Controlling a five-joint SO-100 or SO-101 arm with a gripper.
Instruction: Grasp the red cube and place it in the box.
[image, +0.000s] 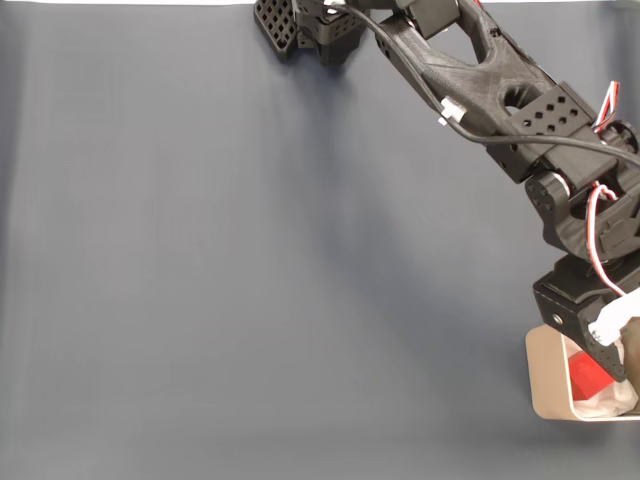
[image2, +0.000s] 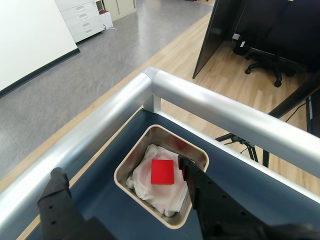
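Your tool (image2: 120, 175) hangs open above the box (image2: 129, 159), the red cube (image2: 162, 172) lying free on the padding between its fingers, so lift straight up.

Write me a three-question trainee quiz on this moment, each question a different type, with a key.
1. True or false: the red cube lies inside the box.
2. The cube rests on: A) bare table, B) white padding, C) the metal rail.
3. In the wrist view, the hand is ____ (open or shut).

Key: 1 true; 2 B; 3 open, fingers spread apart with the cube lying free between them.
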